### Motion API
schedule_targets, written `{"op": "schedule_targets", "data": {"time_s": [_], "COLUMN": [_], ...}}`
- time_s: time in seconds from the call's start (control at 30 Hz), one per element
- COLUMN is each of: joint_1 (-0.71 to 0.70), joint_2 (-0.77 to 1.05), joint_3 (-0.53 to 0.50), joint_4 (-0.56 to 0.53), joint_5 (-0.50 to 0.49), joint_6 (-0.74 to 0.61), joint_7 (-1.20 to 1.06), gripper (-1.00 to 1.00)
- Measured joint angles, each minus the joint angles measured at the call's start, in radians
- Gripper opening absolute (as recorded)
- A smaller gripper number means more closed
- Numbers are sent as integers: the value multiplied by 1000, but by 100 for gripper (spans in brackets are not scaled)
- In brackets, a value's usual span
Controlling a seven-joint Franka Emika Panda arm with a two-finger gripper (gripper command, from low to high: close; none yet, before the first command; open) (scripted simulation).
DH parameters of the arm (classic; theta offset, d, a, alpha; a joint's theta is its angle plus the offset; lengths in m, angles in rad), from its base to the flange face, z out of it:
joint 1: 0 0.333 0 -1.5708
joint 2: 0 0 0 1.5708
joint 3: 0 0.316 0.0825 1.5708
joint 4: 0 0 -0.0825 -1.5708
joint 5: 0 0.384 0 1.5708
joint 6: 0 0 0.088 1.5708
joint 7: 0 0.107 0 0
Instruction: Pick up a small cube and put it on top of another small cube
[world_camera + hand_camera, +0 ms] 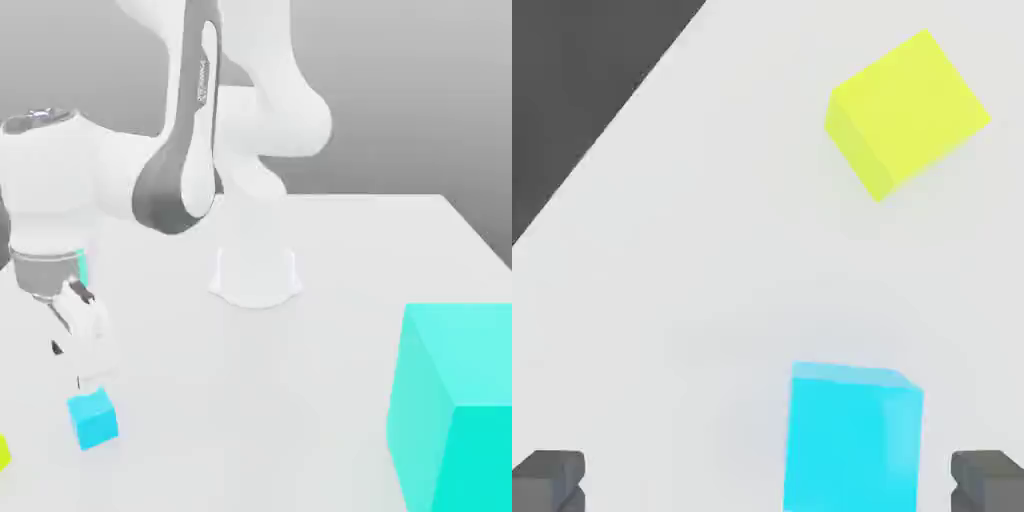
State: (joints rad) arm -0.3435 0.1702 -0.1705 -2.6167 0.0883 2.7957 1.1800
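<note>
Lying towards eight o'clock at the exterior view's left edge, the yellow cube (3,452) looks like the base for the stack. Next, between seven and eight o'clock, sits the blue cube (94,420) on the table (330,350), below the pincer (768,482), which is spread wide and pinching nothing. The cube shows off-centre between the two fingers, so a straight descent could let one land on it or shove it before the other touches. A skewed grip might then twist it and spoil the stacking. Out at four o'clock, the huge turquoise block (460,410) seems too distant to interfere.
</note>
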Motion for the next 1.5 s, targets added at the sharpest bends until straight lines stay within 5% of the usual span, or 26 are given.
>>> {"op": "schedule_targets", "data": {"time_s": [0.13, 0.17, 0.4, 0.6, 1.37, 1.47, 1.5], "joint_1": [-50, -64, -69, -26, 454, 482, 486], "joint_2": [145, 179, 186, 9, 16, 52, 64], "joint_3": [58, 74, 79, 35, 557, 573, 572], "joint_4": [21, 28, 29, 8, 803, 775, 755], "joint_5": [59, 69, 69, -16, -156, -179, -185], "joint_6": [112, 139, 145, -10, -811, -751, -721], "joint_7": [-38, -46, -45, 7, -528, -541, -539], "gripper": [0, -100, -100, -100, -100, -100, 100]}}
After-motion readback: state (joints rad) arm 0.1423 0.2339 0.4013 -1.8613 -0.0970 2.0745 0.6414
